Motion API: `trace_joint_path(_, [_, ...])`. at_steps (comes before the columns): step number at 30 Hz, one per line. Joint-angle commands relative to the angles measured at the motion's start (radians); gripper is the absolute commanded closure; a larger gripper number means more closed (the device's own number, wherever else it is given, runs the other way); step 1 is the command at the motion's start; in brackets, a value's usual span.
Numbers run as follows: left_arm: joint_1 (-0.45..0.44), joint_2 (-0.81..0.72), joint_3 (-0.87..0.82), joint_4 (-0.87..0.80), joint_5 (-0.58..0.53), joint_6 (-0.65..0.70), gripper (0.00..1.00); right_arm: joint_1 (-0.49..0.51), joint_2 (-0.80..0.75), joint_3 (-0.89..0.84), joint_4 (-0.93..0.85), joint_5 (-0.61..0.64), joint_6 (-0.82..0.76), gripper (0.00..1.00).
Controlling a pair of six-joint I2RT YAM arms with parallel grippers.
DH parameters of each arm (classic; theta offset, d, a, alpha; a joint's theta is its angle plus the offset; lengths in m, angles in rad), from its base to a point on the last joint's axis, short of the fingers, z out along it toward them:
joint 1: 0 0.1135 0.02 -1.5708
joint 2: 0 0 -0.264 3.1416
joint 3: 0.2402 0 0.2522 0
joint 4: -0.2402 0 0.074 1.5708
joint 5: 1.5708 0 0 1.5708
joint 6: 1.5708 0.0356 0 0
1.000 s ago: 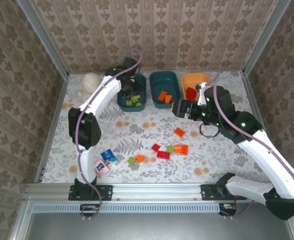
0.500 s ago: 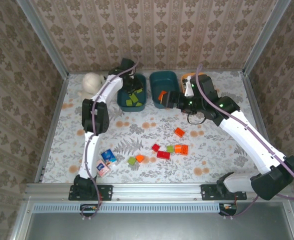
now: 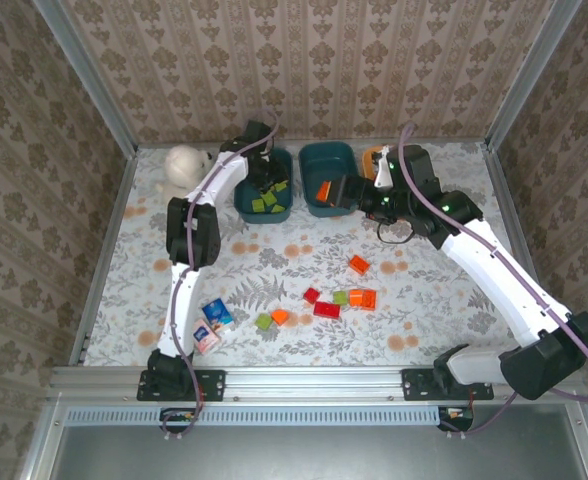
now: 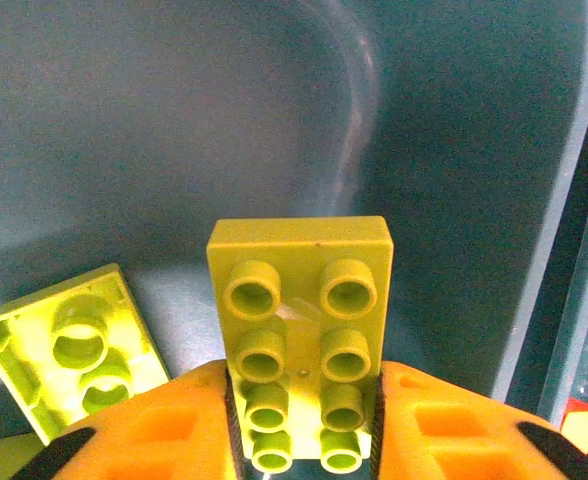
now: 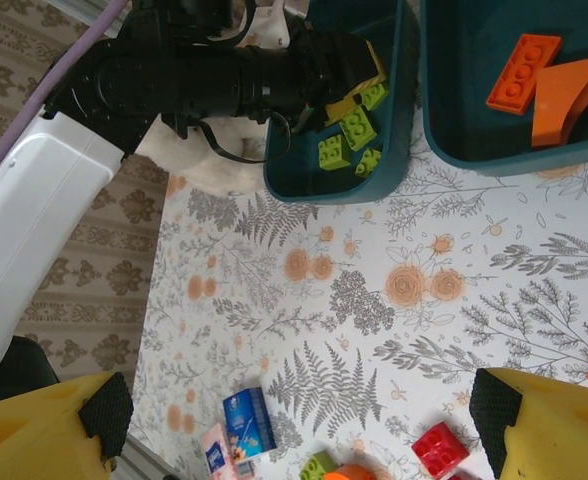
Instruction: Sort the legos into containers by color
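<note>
My left gripper [image 4: 302, 440] is letting go of a light green lego [image 4: 299, 300] low inside the left teal tub [image 4: 454, 150]; a second green lego [image 4: 74, 355] lies beside it. From above, that gripper [image 3: 265, 183] sits in the left tub [image 3: 286, 160] among green legos [image 3: 259, 205]. My right gripper [image 3: 343, 192] hovers at the front of the middle teal tub [image 3: 329, 153], open and empty [image 5: 301, 410]. That tub holds orange legos [image 5: 522, 70]. The orange tub [image 3: 374, 157] is mostly hidden by the right arm. Several loose red, orange and green legos [image 3: 326, 309] lie mid-table.
A white plush bear [image 3: 184, 165] sits left of the tubs. A blue carton [image 3: 217, 313] and a pink carton [image 3: 203, 335] lie at the front left. Metal rails and patterned walls close in the table. The left arm [image 5: 224, 70] crosses above the left tub.
My right arm swung left and back from beside the orange tub to the middle teal tub. The left arm folded inward, its gripper coming down into the left tub.
</note>
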Motion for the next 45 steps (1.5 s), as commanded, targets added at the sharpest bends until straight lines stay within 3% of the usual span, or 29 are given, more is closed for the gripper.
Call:
trace_joint_path(1, [0.001, -0.002, -0.009, -0.05, 0.023, -0.026, 0.6, -0.006, 0.015, 0.0, -0.041, 0.005, -0.022, 0.09])
trace_joint_path(6, [0.001, -0.054, -0.012, -0.037, 0.029, -0.035, 0.48, -0.006, 0.017, 0.019, -0.103, 0.045, -0.08, 0.09])
trace_joint_path(14, [0.003, -0.169, 0.024, -0.059, 0.015, -0.055, 0.44, -0.006, 0.007, 0.03, -0.185, 0.116, -0.166, 0.12])
trace_joint_path(18, [-0.009, -0.287, -0.022, -0.047, -0.005, -0.037, 0.42, 0.001, 0.012, 0.019, -0.306, 0.229, -0.189, 0.13])
trace_joint_path(20, [-0.021, -0.39, -0.105, -0.012, -0.004, -0.008, 0.39, 0.013, 0.032, 0.012, -0.381, 0.291, -0.182, 0.14])
trace_joint_path(23, [-0.046, -0.573, -0.311, 0.067, -0.017, 0.021, 0.33, 0.049, 0.043, -0.023, -0.379, 0.286, -0.205, 0.17])
trace_joint_path(26, [-0.069, -0.768, -0.545, 0.111, -0.057, 0.023, 0.31, 0.187, 0.068, -0.021, -0.358, 0.287, -0.314, 0.17])
trace_joint_path(35, [-0.112, -1.409, -1.166, 0.011, -0.321, -0.172, 0.32, 0.513, 0.29, -0.059, -0.221, 0.038, -0.462, 0.19])
trace_joint_path(40, [-0.117, -1.708, -1.28, -0.219, -0.457, -0.278, 0.32, 0.573, 0.431, -0.042, -0.184, 0.069, -0.507, 0.16])
trace_joint_path(45, [-0.115, -1.852, -1.288, -0.352, -0.497, -0.325, 0.33, 0.599, 0.565, 0.009, -0.187, 0.113, -0.519, 0.2])
